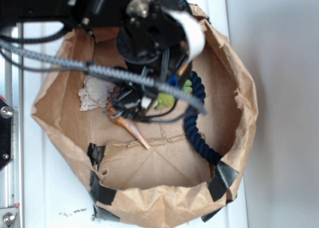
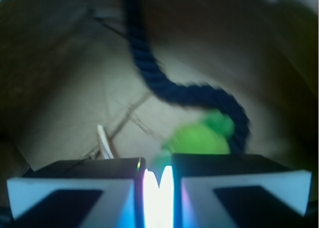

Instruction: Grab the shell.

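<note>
Clearly your tool (image 2: 158, 185) sits low in the paper bag (image 1: 239, 93), and in the wrist view its two pads are nearly together with only a bright sliver between them; whether they pinch anything I cannot tell. Just left of that gap a pale thin tip pokes up, likely the shell (image 1: 130, 126), which in the exterior view lies on the bag floor directly under the tool, its long point aimed toward the bag's taped rim. Expect it to be light, rigid and glossy, so slippery; take it across the ridged bulbous head, not the brittle spike. Beyond lie the green plush toy (image 2: 199, 138), then the dark blue rope (image 2: 164, 86). Your arm reaches steeply down from above.
</note>
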